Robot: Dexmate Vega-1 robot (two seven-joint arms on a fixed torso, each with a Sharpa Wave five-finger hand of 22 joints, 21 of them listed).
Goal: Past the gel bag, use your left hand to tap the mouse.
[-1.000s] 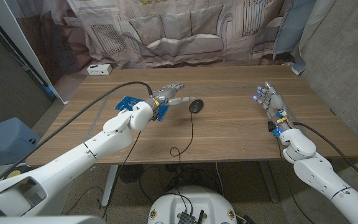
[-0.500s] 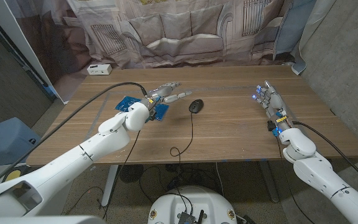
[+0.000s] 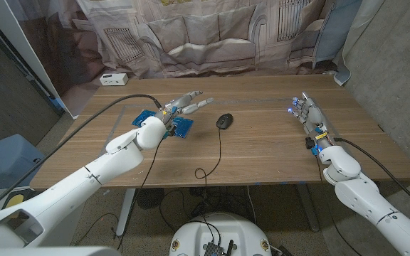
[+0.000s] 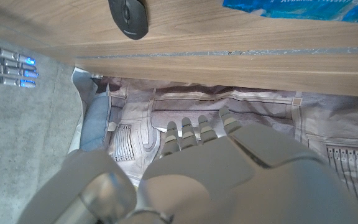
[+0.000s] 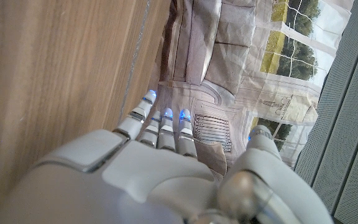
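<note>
Wooden table, unlabeled black mouse

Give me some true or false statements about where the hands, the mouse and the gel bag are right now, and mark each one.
1. The left hand is pressing on the mouse. False: it is apart from the mouse, open, above the gel bag.
2. The gel bag lies to the robot's left of the mouse. True.
3. The right hand holds the mouse's cable. False: it holds nothing and is off on the table's right side.
4. A small white box sits near the table's far left corner. True.
5. The mouse is white. False: it is black.
</note>
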